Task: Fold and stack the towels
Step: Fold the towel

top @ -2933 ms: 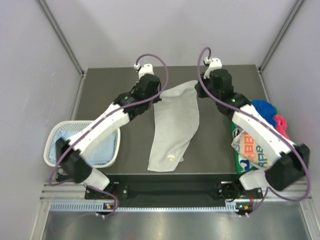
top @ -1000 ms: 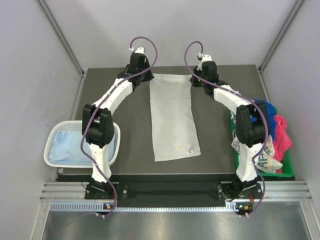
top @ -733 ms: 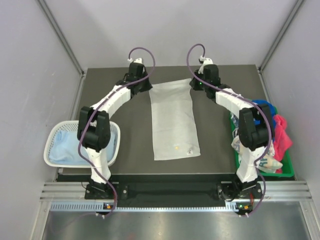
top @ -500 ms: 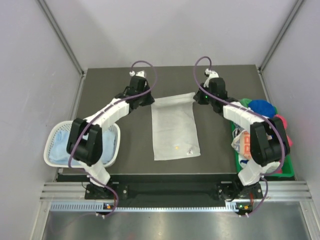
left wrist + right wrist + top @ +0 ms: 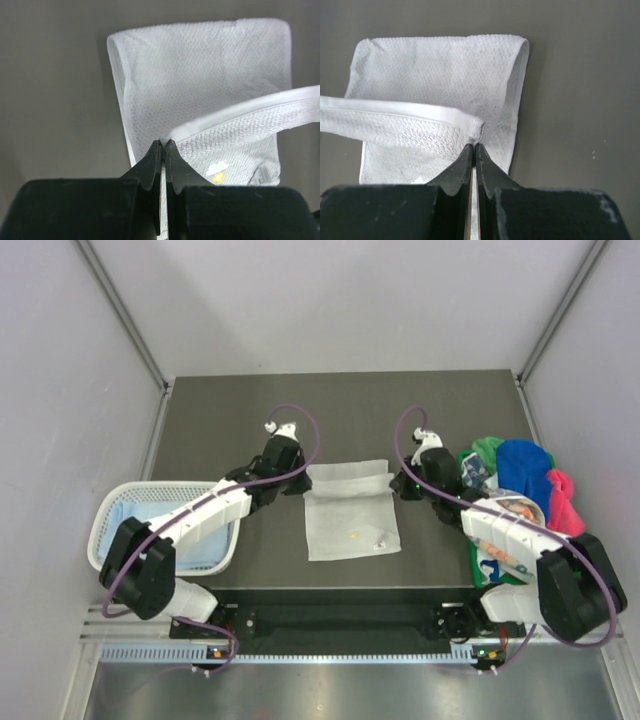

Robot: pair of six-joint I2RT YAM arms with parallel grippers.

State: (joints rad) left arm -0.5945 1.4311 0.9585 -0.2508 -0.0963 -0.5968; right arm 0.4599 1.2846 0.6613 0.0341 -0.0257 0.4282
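Observation:
A whitish-grey towel (image 5: 350, 515) lies on the dark table, its far end lifted and brought toward the near end. My left gripper (image 5: 304, 477) is shut on the towel's left far corner (image 5: 165, 137). My right gripper (image 5: 396, 480) is shut on the right far corner (image 5: 476, 129). Both wrist views show the hemmed edge held above the lower layer (image 5: 200, 70) (image 5: 440, 65). A pale blue towel (image 5: 165, 530) sits in the white basket (image 5: 103, 530). Green, royal blue, pink and printed towels (image 5: 520, 480) are heaped at the right.
The white mesh basket stands at the table's left near corner. A green tray (image 5: 478, 562) under the coloured heap sits at the right edge. Grey walls enclose the table on three sides.
Both grippers have pulled the towel's far edge from the back of the table toward the near side, doubling the towel over. The arms have drawn in.

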